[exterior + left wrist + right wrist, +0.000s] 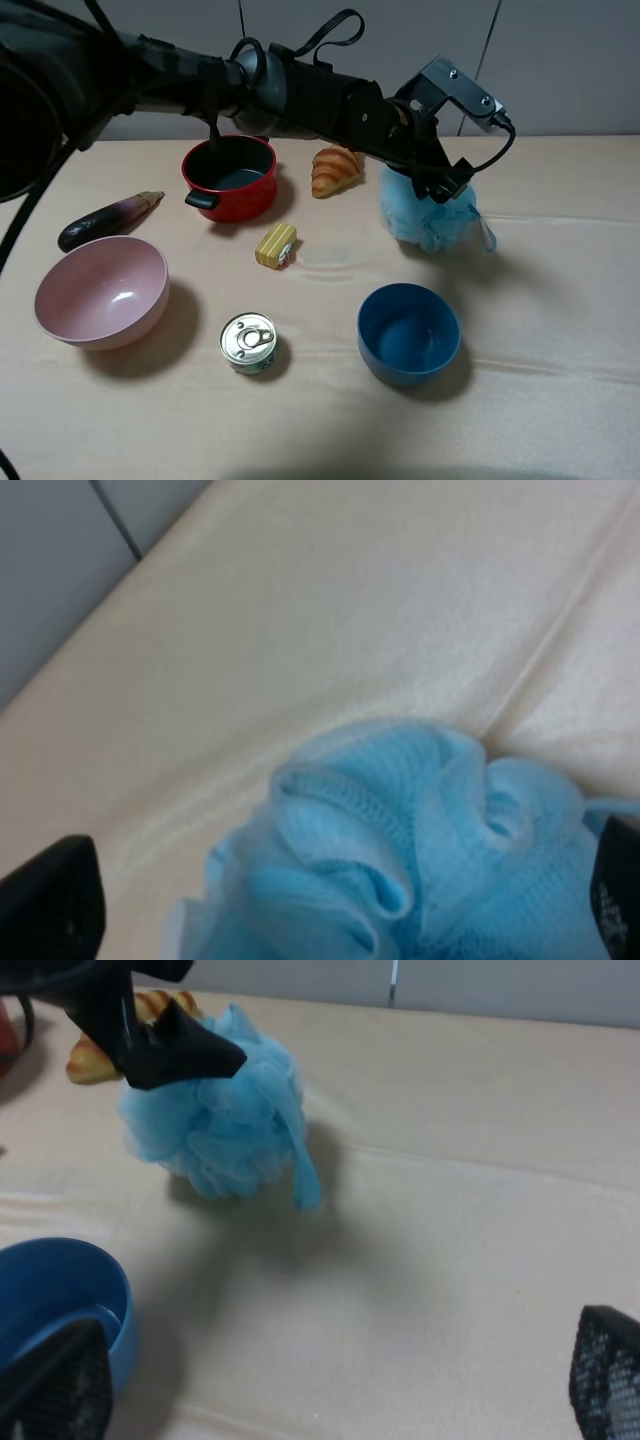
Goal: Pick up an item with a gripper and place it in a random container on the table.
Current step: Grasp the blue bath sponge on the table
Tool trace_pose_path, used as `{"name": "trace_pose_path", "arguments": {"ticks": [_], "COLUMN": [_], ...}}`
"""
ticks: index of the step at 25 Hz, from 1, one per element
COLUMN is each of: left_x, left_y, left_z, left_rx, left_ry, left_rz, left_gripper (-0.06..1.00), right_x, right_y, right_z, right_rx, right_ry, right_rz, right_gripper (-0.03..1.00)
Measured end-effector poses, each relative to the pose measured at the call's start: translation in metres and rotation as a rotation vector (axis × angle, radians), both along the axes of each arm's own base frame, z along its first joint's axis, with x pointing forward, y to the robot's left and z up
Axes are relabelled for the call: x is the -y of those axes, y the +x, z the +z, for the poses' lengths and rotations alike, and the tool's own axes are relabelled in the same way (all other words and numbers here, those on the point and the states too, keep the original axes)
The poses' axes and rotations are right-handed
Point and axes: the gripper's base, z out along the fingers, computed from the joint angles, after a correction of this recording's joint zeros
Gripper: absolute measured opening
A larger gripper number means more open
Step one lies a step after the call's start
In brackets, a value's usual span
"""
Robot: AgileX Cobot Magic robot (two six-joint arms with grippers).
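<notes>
Beige table (560, 400), left hand (442, 188) astride pouf (430, 222)

High overview, 2 close wrist views, common pouf (432, 215)

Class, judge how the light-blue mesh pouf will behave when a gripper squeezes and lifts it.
The pouf is gathered, ruffled mesh, so it will probably squash and feel light. Its ribbon loop hangs loose and would likely dangle.

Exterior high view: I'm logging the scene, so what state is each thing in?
Bath pouf, on table, ungripped.
Left hand, open, astride pouf.
Right hand, open, empty.
Pink bowl, upright, empty.
Blue bowl, upright, empty.
Red pot, lidless, empty.
Can, upright, sealed.
</notes>
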Motion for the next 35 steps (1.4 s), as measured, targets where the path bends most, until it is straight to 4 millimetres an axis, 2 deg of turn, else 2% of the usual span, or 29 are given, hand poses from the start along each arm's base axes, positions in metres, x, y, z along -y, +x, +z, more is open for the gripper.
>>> {"name": "trace_pose_path", "arguments": {"ticks": [7,23,35], "left_x": [0.007,0.005,0.003], "left_y": [-0.005,-0.008,-0.011], "left_z": [-0.022,-0.061,-0.066], "left_rx": [-0.031,-0.105,-0.146], "left_ry": [0.012,0.089,0.128], "left_rz": [-0.005,-0.011,-0.021], "left_gripper": [0.99,0.99,0.97], "right_x": [0.0,0.0,0.0], "right_y": [0.0,0.0,0.0], "right_z": [0.0,0.0,0.0], "right_rx": [0.0,0.0,0.001], "right_ry": [0.0,0.002,0.003], "right_rz": [0.0,0.001,0.002], "right_gripper": [0.69,0.69,0.69]}}
